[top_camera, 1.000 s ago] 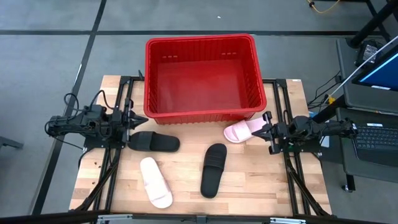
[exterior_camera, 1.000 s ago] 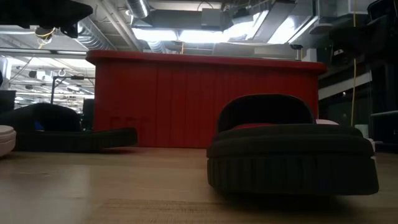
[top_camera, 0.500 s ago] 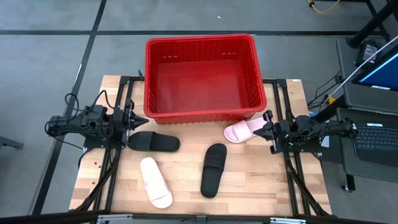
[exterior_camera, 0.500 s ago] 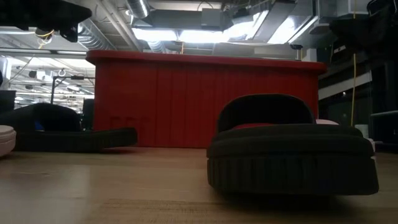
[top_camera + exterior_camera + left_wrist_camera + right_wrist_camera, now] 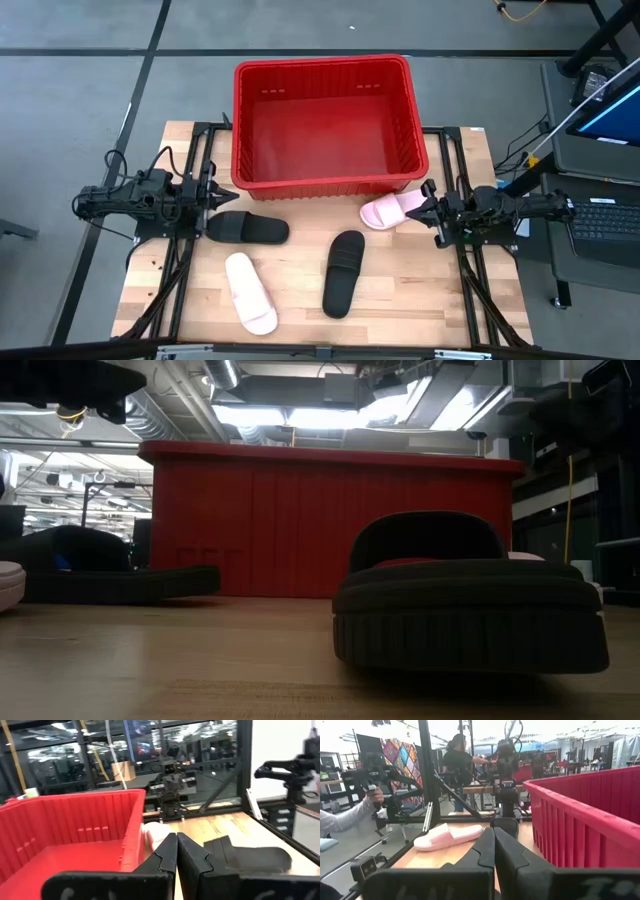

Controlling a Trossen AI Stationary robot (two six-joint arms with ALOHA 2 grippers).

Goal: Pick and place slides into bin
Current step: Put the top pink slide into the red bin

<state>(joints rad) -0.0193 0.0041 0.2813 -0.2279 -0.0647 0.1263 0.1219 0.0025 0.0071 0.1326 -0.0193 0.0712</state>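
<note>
Four slides on the worktop [image 5: 400,290] before the red bin [image 5: 325,180]: black slide [image 5: 247,228], pink slide [image 5: 250,292], black slide [image 5: 343,272], pink slide [image 5: 390,211]. Left gripper [image 5: 228,192] and right gripper [image 5: 425,205] at opposite edges, jaws clenched, empty.

Robotics lab: exposed ceiling ducts [image 5: 300,380], other arm rigs [image 5: 507,755], a person [image 5: 457,760].

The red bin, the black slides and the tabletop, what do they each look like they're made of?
The red bin looks like moulded plastic: slightly glossy, with ribbed, slotted walls and a thick rim. The black slides seem to be matte foam or rubber, with a grooved sole edge showing in the low view; which one can't be told. The tabletop looks like pale wood planks with visible grain and seams.
</note>
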